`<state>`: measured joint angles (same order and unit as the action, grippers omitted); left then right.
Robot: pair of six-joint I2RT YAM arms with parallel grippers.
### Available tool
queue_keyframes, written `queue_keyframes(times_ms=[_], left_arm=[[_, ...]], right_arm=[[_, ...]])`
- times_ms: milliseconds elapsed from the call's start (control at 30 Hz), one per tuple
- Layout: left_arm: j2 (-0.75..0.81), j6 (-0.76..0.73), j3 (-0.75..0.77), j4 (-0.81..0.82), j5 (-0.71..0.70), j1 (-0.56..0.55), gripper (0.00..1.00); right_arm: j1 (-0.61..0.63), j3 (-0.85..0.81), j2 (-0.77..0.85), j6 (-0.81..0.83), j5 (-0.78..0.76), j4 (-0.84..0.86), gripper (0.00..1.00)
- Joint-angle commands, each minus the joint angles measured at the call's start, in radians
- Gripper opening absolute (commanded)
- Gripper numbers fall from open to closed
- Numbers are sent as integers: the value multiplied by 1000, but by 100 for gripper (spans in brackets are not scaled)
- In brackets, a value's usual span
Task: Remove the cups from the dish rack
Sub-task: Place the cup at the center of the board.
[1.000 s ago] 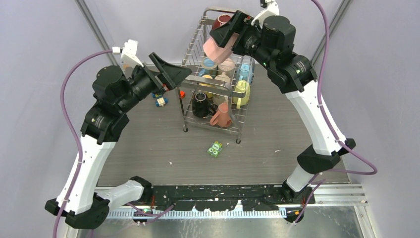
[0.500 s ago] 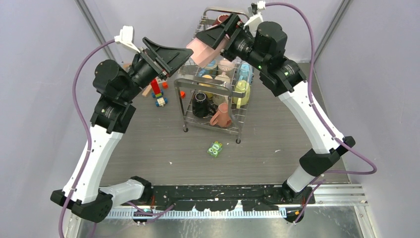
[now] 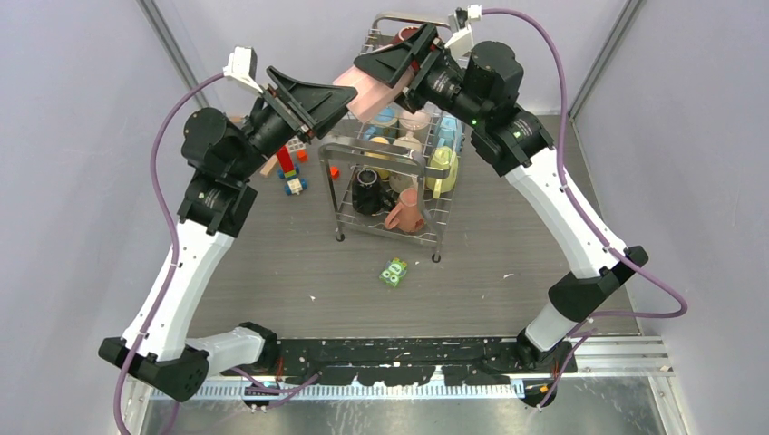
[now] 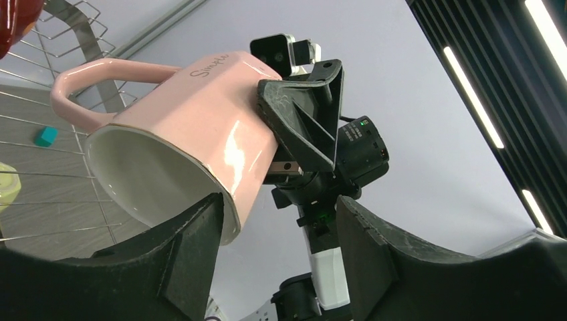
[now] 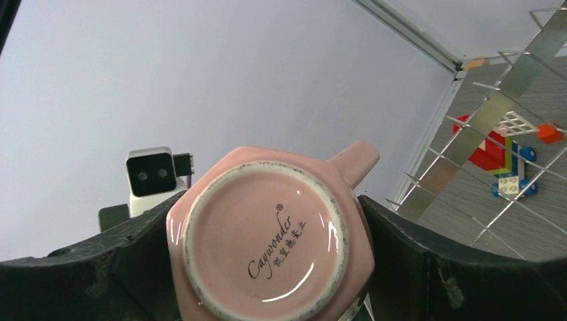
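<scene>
Above the dish rack, my right gripper is shut on a pale pink cup, lying on its side. The right wrist view shows its jaws pressing both sides of the cup's base. My left gripper meets the cup from the left with its jaws open. In the left wrist view the cup's rim sits between the jaws of the left gripper, against the left finger. Several cups stay in the rack: dark red, black, salmon, yellow.
Coloured toy blocks lie on the table left of the rack. A small green packet lies in front of it. Lilac walls close in on both sides and behind.
My right gripper carried the pink cup left above the rack. My left gripper rose and moved right to the cup's mouth, its jaws narrowing.
</scene>
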<state>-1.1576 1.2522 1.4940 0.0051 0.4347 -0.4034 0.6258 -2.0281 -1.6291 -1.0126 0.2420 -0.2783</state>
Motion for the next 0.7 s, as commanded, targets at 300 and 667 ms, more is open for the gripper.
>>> queue_keyframes(times_ms=[300,667], left_arm=[[-48,82,10,158,51,7,46],[-72,134,-9,221,52,6,0]], right_arm=[[-7,40,78,-119,99,274,14],[-8,88,99,-123,116,314,15]])
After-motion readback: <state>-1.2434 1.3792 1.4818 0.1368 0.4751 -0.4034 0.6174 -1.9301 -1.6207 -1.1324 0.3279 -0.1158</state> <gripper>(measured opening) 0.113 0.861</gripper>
